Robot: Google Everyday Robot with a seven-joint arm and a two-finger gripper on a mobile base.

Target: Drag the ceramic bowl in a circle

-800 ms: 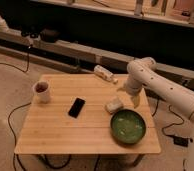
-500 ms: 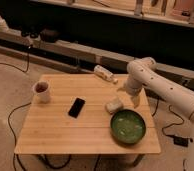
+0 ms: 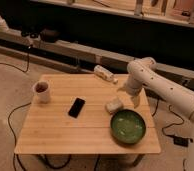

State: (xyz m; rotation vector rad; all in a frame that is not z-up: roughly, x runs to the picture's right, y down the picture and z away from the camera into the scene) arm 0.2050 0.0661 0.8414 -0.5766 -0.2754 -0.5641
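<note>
1. We're at the approach, I'd say. The ceramic bowl (image 3: 127,126) sits untouched at the lower right of the tabletop (image 3: 55,131), close to the front edge, and no dragging has started.
2. The tool (image 3: 133,99) hangs right of centre in the frame, just beyond the bowl's far rim and apart from it. Its fingers are spread with nothing between them.
3. On to the pose: the white arm (image 3: 167,94) comes in from the right edge and climbs to a bent elbow (image 3: 141,67) in the upper right. From there it drops steeply, so the tool points down at the wood.
4. The next move calls for easing the tool toward the bowl and down. One finger needs to go inside the rim, or the pair pinch it, before any sweep begins.
5. The pale lump (image 3: 113,105) lies just beside the bowl's upper-left rim, right where a loop might pass.
6. The black phone (image 3: 76,107) lies mid-table, and the white mug (image 3: 41,91) is well apart on the left. The front edge looks like the tight side for a circle.
</note>
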